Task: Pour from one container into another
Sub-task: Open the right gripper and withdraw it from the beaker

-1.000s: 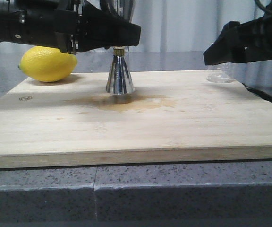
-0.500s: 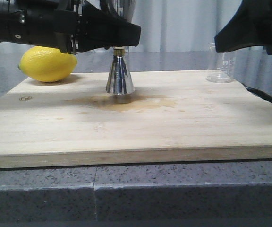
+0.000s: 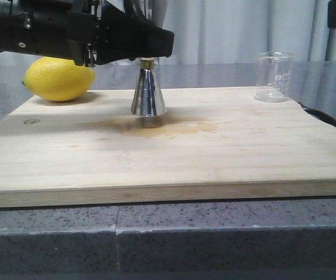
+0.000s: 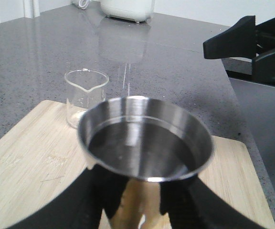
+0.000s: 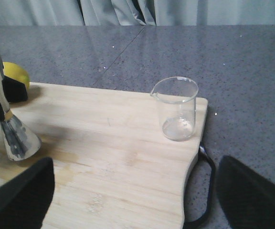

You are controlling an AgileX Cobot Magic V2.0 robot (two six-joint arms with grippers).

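Glass beaker [image 3: 274, 76] near board [image 3: 214, 157] corner

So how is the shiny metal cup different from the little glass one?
The jigger is shiny metal you cannot see through; the beaker is clear glass with white marks. The jigger is hourglass-shaped and taller; the beaker is a short, straight cup with a pouring lip. The left gripper holds the jigger; nothing touches the beaker. Both stand upright on the wooden board.

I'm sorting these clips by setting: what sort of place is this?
Probably a kitchen or home-bar counter: a pale wooden cutting board lies on a speckled grey stone worktop, with a yellow lemon, a shiny metal jigger and a small clear glass beaker on it.
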